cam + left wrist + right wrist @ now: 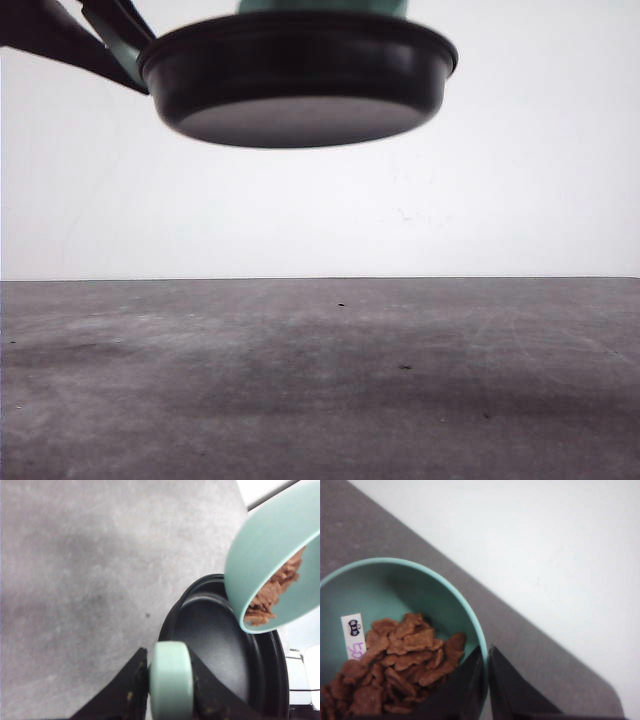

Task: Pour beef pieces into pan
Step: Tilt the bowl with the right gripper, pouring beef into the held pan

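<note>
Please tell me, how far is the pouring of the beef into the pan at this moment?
Done: the left gripper holds the pan by its green handle, lifted off the table. The right gripper grips the rim of the bowl.

In hand: the bowl is tilted over the pan, with the beef pieces at its lower edge.

Left: the pan's inside looks empty, so all the beef remains to be poured.

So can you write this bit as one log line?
left gripper: holds pan handle, lifted | right gripper: tilts bowl over pan | beef pieces: in bowl
</note>
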Action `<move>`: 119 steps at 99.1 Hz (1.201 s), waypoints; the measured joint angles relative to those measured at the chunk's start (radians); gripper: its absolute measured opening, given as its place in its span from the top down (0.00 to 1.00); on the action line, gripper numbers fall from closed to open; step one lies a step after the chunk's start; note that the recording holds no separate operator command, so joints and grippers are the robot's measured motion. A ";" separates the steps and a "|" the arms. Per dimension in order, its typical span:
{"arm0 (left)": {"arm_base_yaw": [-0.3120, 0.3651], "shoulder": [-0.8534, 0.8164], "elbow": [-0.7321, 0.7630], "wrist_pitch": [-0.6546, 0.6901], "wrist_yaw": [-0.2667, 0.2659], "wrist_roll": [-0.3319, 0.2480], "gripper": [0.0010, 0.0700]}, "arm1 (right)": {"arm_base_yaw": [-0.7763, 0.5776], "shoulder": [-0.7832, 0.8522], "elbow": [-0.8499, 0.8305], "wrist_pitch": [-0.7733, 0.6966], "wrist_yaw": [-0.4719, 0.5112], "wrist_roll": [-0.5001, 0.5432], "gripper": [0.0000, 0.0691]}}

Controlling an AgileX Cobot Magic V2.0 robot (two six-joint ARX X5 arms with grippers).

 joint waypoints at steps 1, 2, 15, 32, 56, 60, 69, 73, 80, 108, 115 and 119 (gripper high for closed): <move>0.000 0.000 0.001 0.000 0.000 0.000 0.93 | 0.001 0.001 0.000 0.011 0.003 -0.009 0.99; 0.000 0.000 0.001 0.001 0.000 0.000 0.93 | 0.001 0.002 0.000 0.022 0.006 -0.018 0.99; 0.003 0.000 0.002 -0.001 0.000 0.000 0.93 | 0.010 0.014 0.000 0.155 0.030 -0.177 0.99; 0.021 0.001 0.002 0.000 0.000 0.000 0.93 | 0.020 0.024 0.000 0.257 0.011 -0.405 0.99; 0.041 0.007 0.002 0.000 0.000 0.000 0.93 | 0.020 0.024 0.000 0.381 -0.058 -0.639 0.99; 0.044 0.008 0.003 0.000 0.000 0.000 0.93 | 0.020 0.024 0.000 0.405 -0.073 -0.670 0.99; 0.052 0.019 0.020 -0.007 0.000 0.000 0.93 | 0.020 0.024 0.000 0.429 -0.103 -0.729 0.99; 0.053 0.024 0.031 -0.007 0.000 0.000 0.93 | 0.020 0.024 0.000 0.429 -0.109 -0.745 0.99; 0.055 0.030 0.050 -0.006 0.001 0.000 0.93 | 0.020 0.024 -0.002 0.429 -0.110 -0.764 0.99; 0.055 0.085 0.152 -0.027 0.008 0.004 0.93 | 0.016 0.024 -0.007 0.494 -0.134 -0.856 0.99; 0.055 0.107 0.183 -0.051 0.008 0.012 0.93 | 0.010 0.024 -0.007 0.511 -0.136 -0.877 0.99; 0.055 0.116 0.196 -0.063 0.008 0.022 0.93 | 0.009 0.024 -0.007 0.518 -0.137 -0.885 0.99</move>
